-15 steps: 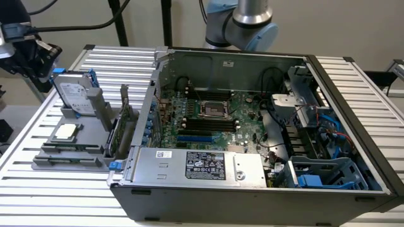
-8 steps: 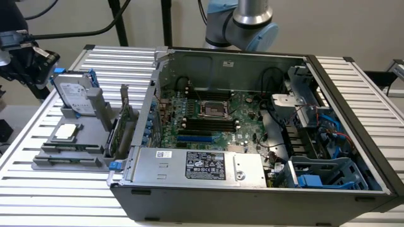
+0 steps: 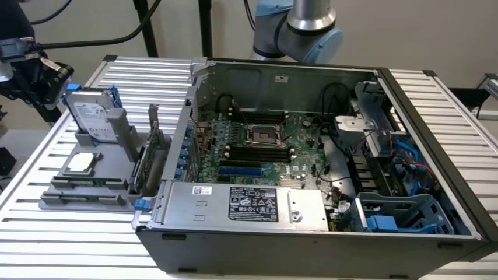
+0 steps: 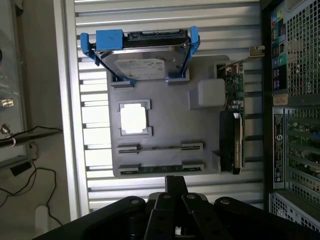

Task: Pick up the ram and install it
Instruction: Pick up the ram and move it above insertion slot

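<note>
your gripper [image 4: 176, 182] is pinched together and empty, so it could bump the ram [image 4: 160, 169] instead of grabbing it.

A plain beige wall [image 3: 435, 35] stands behind the ribbed silver aluminium tabletop [image 3: 62, 245]; black cables [image 4: 35, 134] trail across the pale floor [image 4: 40, 75] beside it

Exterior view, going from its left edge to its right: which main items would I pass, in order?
Hard drive in its blue bracket → upright green expansion card → CPU socket on the motherboard → blue plastic drive cage inside the open case.
</note>
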Robot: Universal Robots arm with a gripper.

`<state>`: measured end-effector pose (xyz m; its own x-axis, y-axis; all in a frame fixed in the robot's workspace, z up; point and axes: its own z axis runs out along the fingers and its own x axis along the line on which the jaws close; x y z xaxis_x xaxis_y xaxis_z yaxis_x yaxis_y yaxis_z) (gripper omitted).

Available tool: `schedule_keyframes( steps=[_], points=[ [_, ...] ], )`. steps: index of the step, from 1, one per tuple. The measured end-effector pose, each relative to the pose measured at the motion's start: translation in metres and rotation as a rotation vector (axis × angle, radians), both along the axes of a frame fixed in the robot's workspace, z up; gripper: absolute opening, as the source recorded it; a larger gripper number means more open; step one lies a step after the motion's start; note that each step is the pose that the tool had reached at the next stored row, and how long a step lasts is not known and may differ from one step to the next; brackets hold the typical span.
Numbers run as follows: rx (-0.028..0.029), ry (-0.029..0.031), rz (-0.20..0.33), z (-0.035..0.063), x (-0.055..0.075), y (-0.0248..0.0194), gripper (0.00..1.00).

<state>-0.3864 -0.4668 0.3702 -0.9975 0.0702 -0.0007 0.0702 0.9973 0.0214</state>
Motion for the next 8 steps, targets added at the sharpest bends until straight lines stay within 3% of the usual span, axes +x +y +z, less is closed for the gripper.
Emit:
schedule_keyframes(
  steps=[8],
  points=[
    [-0.0001,0.0,0.008,0.0,0.0,0.0,0.11]
  ],
)
